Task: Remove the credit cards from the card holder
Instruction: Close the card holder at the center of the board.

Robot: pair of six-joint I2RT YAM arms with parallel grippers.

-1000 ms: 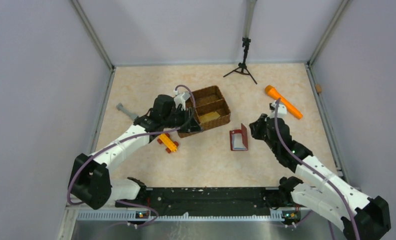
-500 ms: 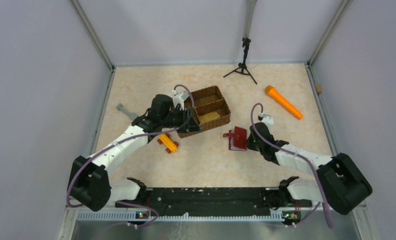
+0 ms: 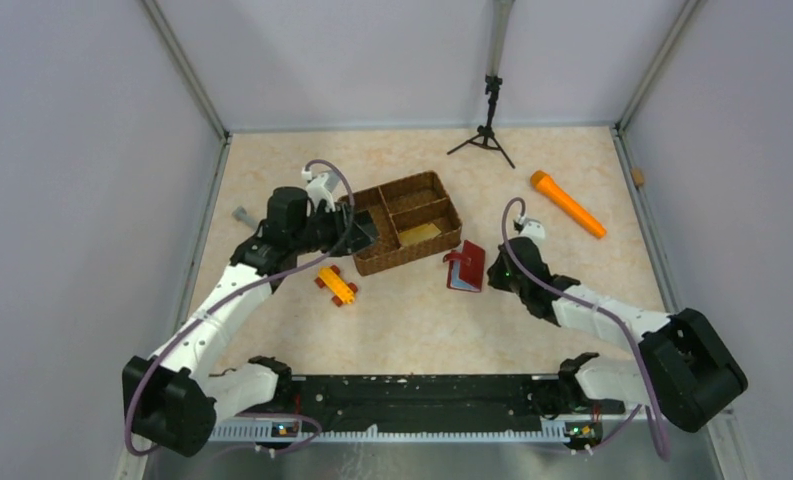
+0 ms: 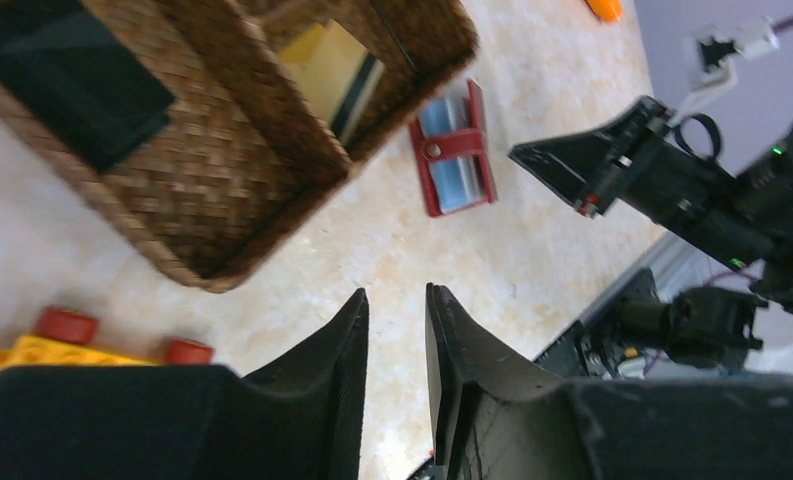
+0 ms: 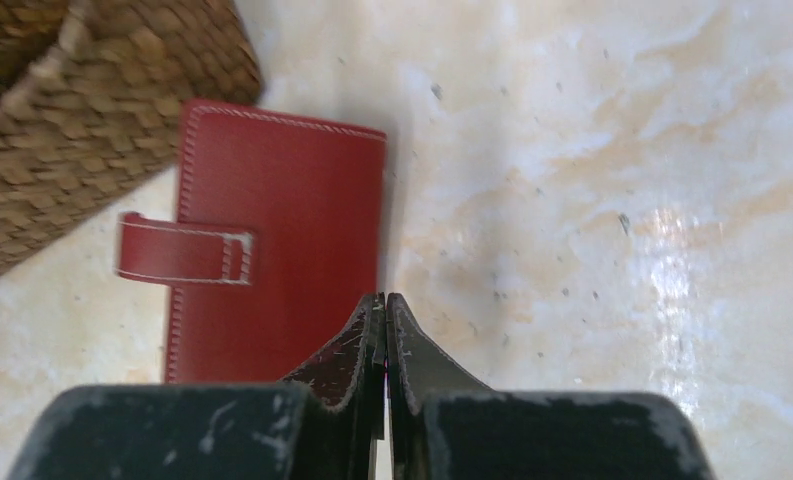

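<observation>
Pale grey walls (image 3: 72,150) boxed in a beige marbled tabletop (image 3: 422,325), and everything we cared about sat on that. The small dark red leather-look card holder (image 3: 464,270) lay on the table just beside the near right corner of the brown woven wicker divided basket (image 3: 404,222). Through the left wrist camera we could see its pale blue inner pocket with the red strap tab (image 4: 455,150) lying across it. The right wrist camera only gave us the red outer cover, so it was tipped up or half folded, and honestly we couldn't say which.

Both cards were in the basket. The thin, flat black credit card (image 4: 67,85) lay in one compartment and the tan-gold credit card (image 4: 332,70) in a neighbouring one.

The right gripper (image 5: 385,298) had its fingers pressed tight together with nothing between them. Its tips sat over the card holder's edge, but we couldn't tell whether they touched it. The left gripper (image 4: 397,300) hovered at the basket's left end, jaws just a narrow crack apart, gripping nothing, with bare table showing through the gap.

Other bits we spotted:
- An orange-yellow toy block car (image 3: 336,285) with red wheels sat in front of the basket.
- A bright orange stick (image 3: 566,203) lay well off to the right.
- A small black tripod (image 3: 487,125) stood by the back wall.
</observation>
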